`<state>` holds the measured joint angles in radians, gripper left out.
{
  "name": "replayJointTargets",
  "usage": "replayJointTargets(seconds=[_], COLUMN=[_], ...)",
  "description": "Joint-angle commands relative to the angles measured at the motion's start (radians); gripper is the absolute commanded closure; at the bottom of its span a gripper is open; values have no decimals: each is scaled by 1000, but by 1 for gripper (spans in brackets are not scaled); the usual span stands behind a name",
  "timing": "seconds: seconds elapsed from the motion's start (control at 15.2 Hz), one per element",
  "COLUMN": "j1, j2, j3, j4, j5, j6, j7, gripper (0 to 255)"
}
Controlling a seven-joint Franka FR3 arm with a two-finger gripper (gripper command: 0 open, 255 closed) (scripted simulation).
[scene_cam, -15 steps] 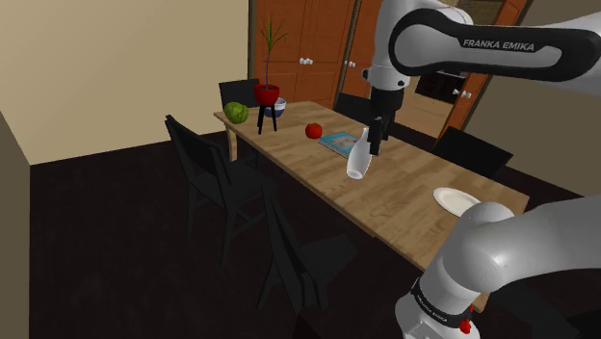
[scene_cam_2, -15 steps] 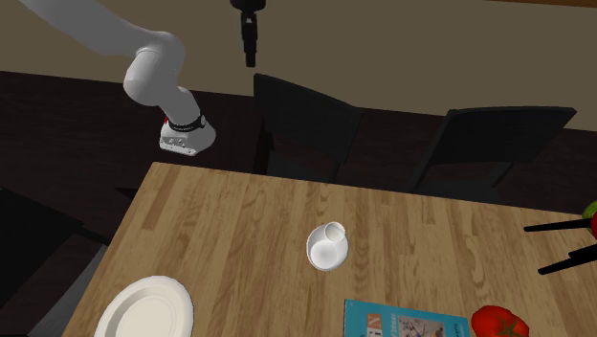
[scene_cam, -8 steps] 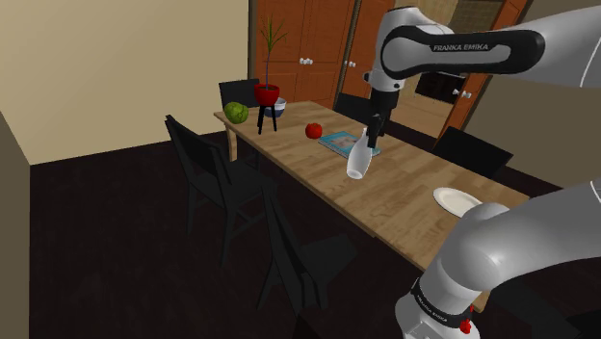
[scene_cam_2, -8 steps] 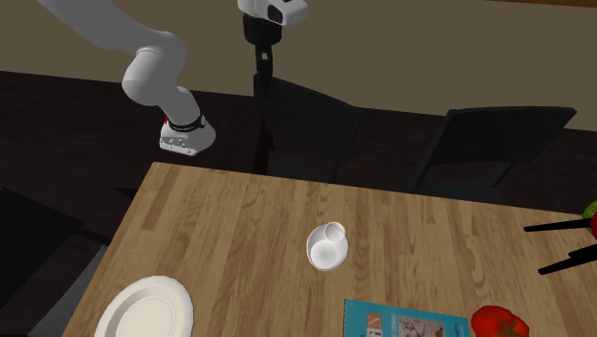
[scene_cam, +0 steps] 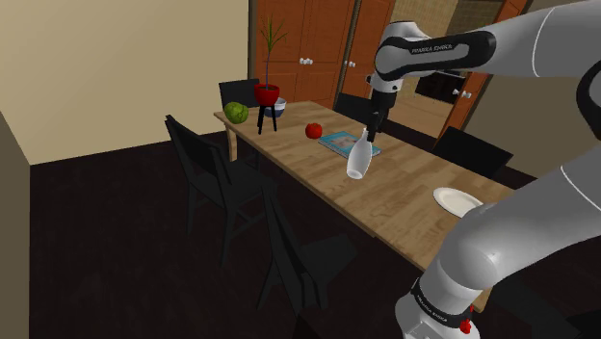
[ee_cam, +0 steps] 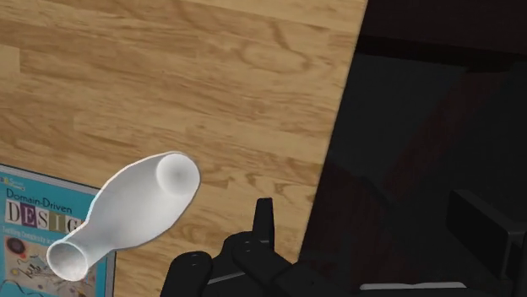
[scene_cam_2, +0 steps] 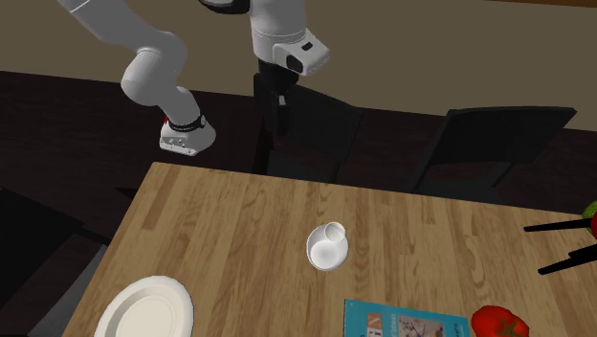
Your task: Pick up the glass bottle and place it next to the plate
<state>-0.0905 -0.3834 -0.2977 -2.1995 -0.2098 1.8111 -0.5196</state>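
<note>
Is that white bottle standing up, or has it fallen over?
Upright: the bottle stands on its base on the table, neck pointing up.

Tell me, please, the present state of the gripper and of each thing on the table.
bottle: upright on the table, not held.
gripper: in the air, apart from the bottle, holding nothing.
plate: flat on the table, empty.
magazine: closed, flat on the table.
red fruit: resting on the table.
potted plant: upright on its black stand.
cupboard doors: shut.

Wooden table (scene_cam: 409, 195); white bottle (scene_cam: 358, 158), plate (scene_cam: 456, 200), book (scene_cam: 338, 143)
</note>
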Motion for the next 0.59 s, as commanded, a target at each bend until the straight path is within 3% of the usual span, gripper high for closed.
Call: replayJointTargets(seconds=[0.0,0.53], j1=[-6,-41], j2=[73,365], j3=[-43,-170], j4=[52,279], j5=[16,163], j6=[33,106], j7=[-53,-262], gripper=[0,0])
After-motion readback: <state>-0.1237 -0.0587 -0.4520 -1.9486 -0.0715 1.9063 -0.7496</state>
